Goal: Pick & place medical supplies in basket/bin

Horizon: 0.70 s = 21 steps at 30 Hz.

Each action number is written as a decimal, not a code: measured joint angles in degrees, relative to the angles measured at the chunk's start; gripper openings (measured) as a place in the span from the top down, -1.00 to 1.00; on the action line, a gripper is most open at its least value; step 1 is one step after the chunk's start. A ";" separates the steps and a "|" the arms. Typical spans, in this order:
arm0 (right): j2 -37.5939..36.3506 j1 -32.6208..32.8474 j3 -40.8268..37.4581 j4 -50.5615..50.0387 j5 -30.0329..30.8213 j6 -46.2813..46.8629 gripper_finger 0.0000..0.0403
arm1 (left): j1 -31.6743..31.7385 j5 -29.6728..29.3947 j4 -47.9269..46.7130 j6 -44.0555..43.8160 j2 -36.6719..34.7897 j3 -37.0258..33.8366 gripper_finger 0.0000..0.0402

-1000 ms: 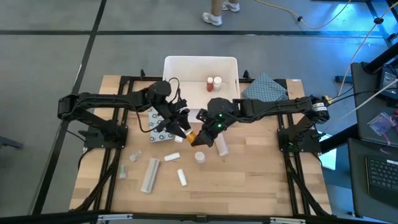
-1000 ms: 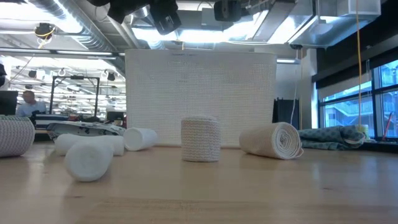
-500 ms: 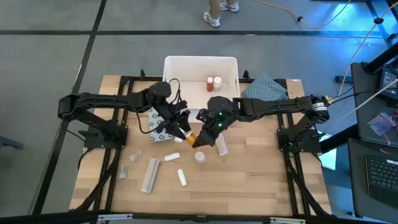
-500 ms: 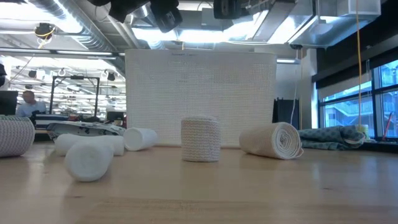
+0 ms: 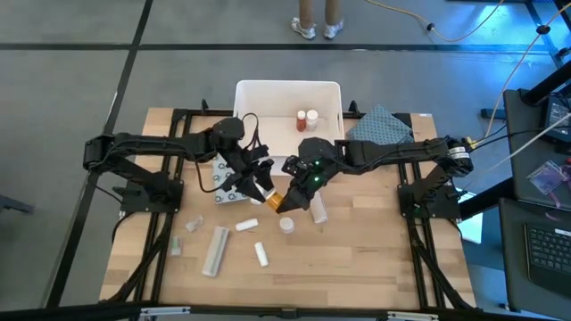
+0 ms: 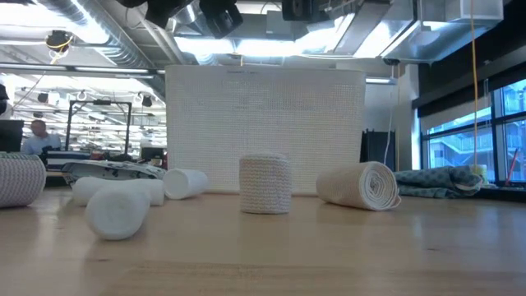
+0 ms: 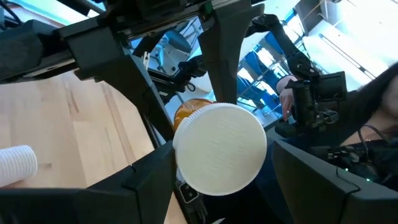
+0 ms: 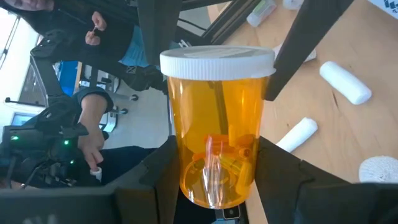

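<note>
An orange bottle (image 5: 276, 200) with a white cap (image 7: 221, 148) hangs above the table's middle, between my two grippers. My right gripper (image 8: 214, 180) is shut on its body. My left gripper (image 7: 221, 163) faces the cap end-on, open, with one finger close on either side of the cap; a thin gap shows at one side. The white basket (image 5: 243, 107) stands at the far middle with a red and a white bottle in it. A grey dotted packet (image 5: 227, 185), white rolls (image 5: 247, 226) (image 5: 261, 254) (image 5: 318, 212) and a long pale tube (image 5: 215, 250) lie on the wood. My right gripper pinches the bottle's orange body (image 8: 186, 168) between its two fingers, toward the bottom end, away from the cap. The fingers come from the table's right, slanting a little downward, and lie along the bottle. The bottle is lifted clear of the table, its cap toward my left gripper.
A blue-grey patterned cloth (image 5: 382, 127) lies at the far right beside the basket. A beige roll (image 6: 265, 183) stands upright and another (image 6: 359, 186) lies on its side in front of the basket. Small clear items (image 5: 192, 223) lie near the left edge. A person's feet (image 5: 317, 27) show beyond the table.
</note>
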 joint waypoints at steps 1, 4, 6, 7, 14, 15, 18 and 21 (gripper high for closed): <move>0.00 0.00 0.00 -0.03 0.00 0.00 0.17 | 0.00 0.00 0.01 -0.25 0.00 0.01 -0.25; 0.00 0.00 0.00 -0.06 -0.06 0.15 0.17 | 0.00 -0.05 0.09 -1.64 0.00 0.01 -0.25; 0.00 -0.02 0.00 -0.09 -0.11 0.20 0.17 | 0.00 -0.05 0.12 -1.97 0.00 0.01 -0.25; 0.00 -0.02 0.00 -0.10 -0.23 0.20 0.17 | 0.00 -0.07 0.11 -1.98 0.00 0.01 -0.25; 0.04 -0.07 -0.11 1.12 -1.06 -0.04 0.17 | -0.07 -0.44 0.00 -2.03 0.00 0.01 -0.25; 0.07 -0.05 -0.17 1.45 -1.10 -0.03 0.17 | -0.07 -0.36 -0.04 -2.03 0.00 0.01 -0.26; 0.11 -0.04 -0.17 1.60 -1.13 0.27 0.17 | -0.07 -0.63 -0.08 -2.56 0.00 0.04 -0.27; 0.13 -0.07 -0.20 1.32 -1.06 0.28 0.17 | -0.07 -2.43 0.73 -2.88 -0.02 0.07 -0.26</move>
